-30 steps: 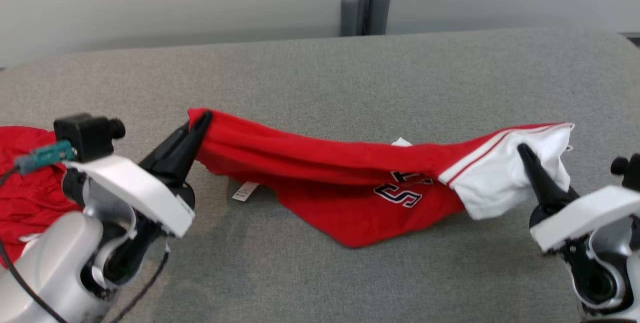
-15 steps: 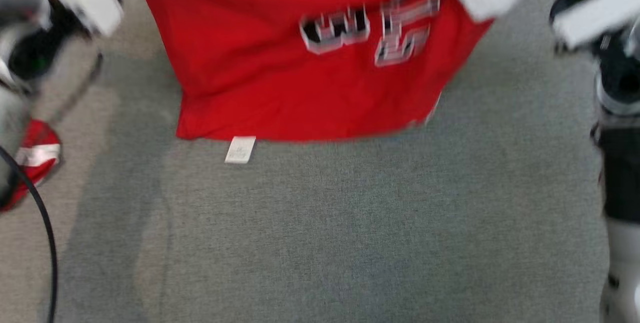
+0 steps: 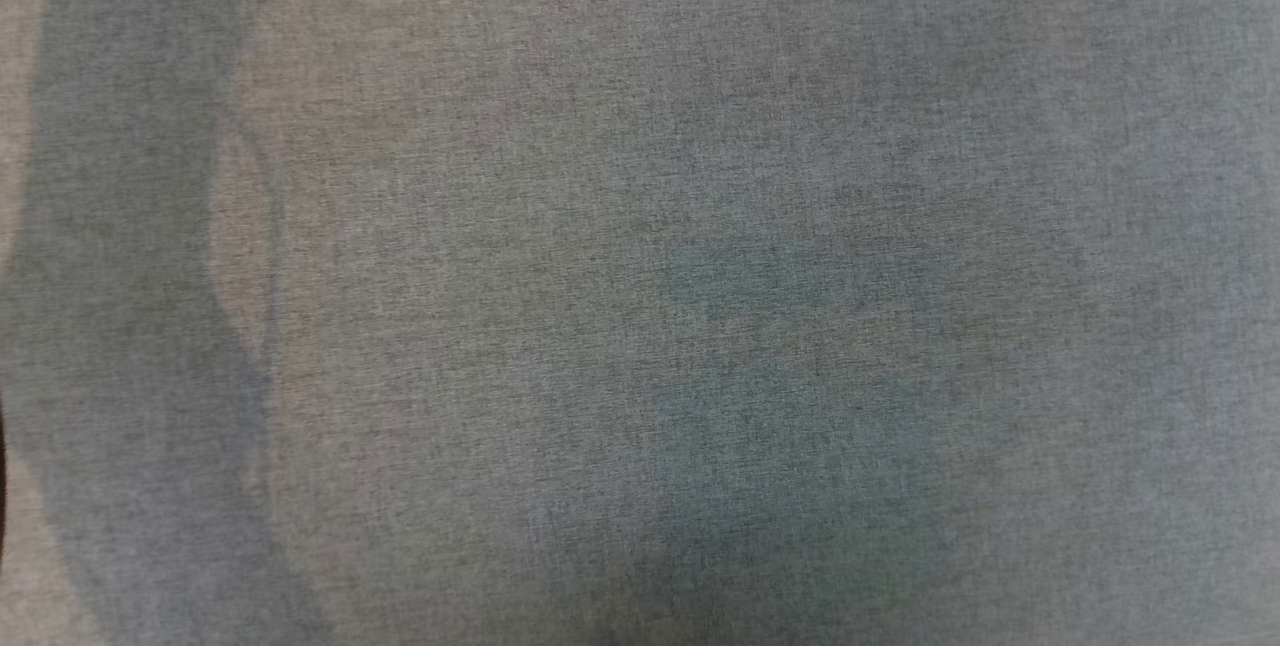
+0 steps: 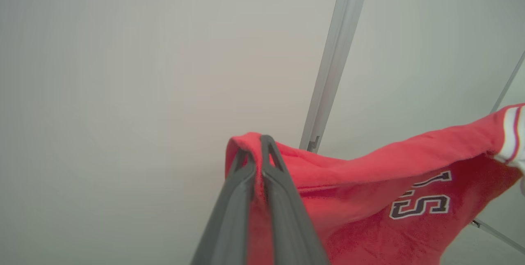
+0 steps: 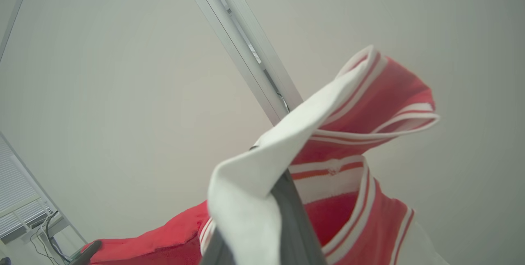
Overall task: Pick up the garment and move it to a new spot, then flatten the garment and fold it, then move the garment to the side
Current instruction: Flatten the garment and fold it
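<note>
The garment (image 4: 369, 183) is a red jersey with black-and-white lettering and white-striped trim, held up in the air against a pale wall. My left gripper (image 4: 256, 144) is shut on a red fold at one end of it. The garment's other end (image 5: 369, 92), white with red stripes, drapes over my right gripper (image 5: 283, 174), which is shut on it with the fingertips buried in the fabric. Far down at the lower left of the right wrist view, the left gripper's dark tip (image 5: 88, 250) holds the red edge.
The head view looks straight down on the grey cloth table top (image 3: 640, 286), crossed by soft shadows. A metal post (image 4: 332, 60) runs up the pale wall behind the garment. Blinds and cables (image 5: 24, 211) sit low in the right wrist view.
The head camera has tipped down over the table. The garment, sagging onto the table a second ago, was lifted between both grippers and has passed out of the top of the head view.
</note>
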